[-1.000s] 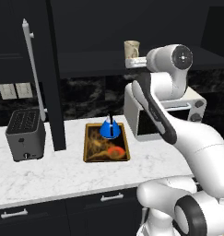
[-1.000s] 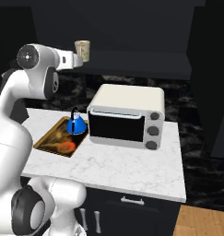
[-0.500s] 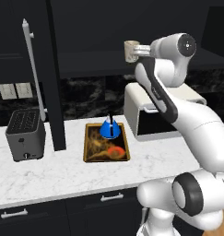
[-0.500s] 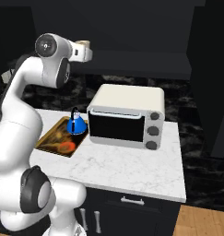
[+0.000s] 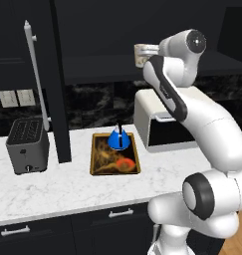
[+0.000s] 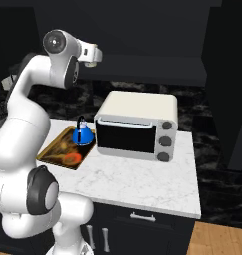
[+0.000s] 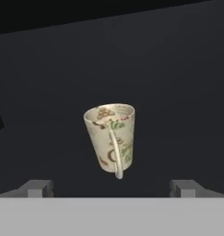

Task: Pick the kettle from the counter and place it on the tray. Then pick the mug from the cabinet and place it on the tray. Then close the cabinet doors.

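Note:
The cream mug [image 7: 111, 136] stands on the dark shelf of the cabinet [image 5: 100, 62], its handle turned toward the hand camera. My gripper [image 7: 111, 188] is open and level with the mug, a short way in front of it; the fingertips [image 7: 37, 188] stand wide on either side and touch nothing. From the left base, the mug [image 5: 139, 55] peeks out beside the white hand. The blue kettle [image 5: 117, 138] sits upright at the far end of the golden-rimmed tray [image 5: 98, 164] on the marble counter [image 5: 67, 187]. One cabinet door [image 5: 59, 89] stands open, edge-on.
A grey toaster [image 5: 27, 144] stands left of the open door, whose long silver handle [image 5: 33, 74] rises above it. A white toaster oven [image 6: 137, 124] sits just right of the tray, under the arm. Black drawers [image 5: 67, 229] line the counter front.
The arm has swung upward and the gripper has risen from just below the mug to its height, facing it. The jaws stayed open. Kettle and tray have not moved.

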